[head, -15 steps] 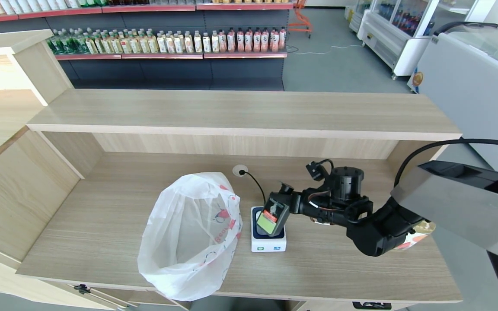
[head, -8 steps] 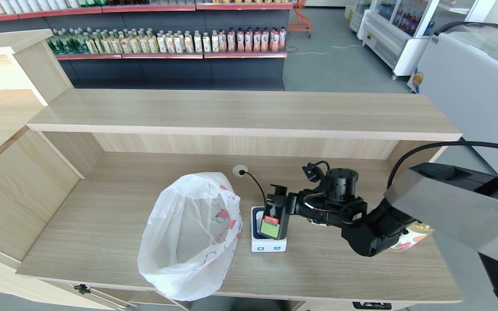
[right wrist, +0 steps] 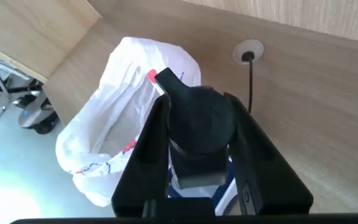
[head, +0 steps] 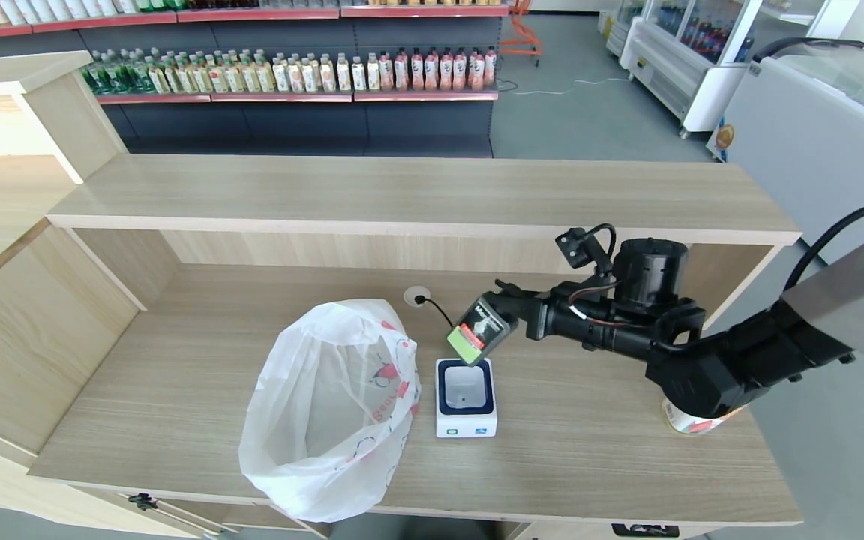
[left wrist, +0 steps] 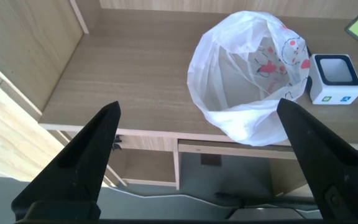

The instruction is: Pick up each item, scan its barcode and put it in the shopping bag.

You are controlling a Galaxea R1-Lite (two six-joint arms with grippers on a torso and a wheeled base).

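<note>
Item [head: 479,330], a small dark pack with a green and red label, is pinched in my right hand [head: 493,319] in the head view. It hangs tilted above the scanner [head: 465,405] without touching it, which I judge presents its barcode to the window. The shopping bag [head: 331,405] stands open on the table [head: 589,457], just left of the scanner, so the drop is a short carry.

From the left wrist, my left hand [left wrist: 199,109] is spread wide and holds nothing, parked on the near side above the bag.

From the right wrist, the fingers [right wrist: 151,162] are closed on the pack, with the bag's mouth beyond them.
</note>
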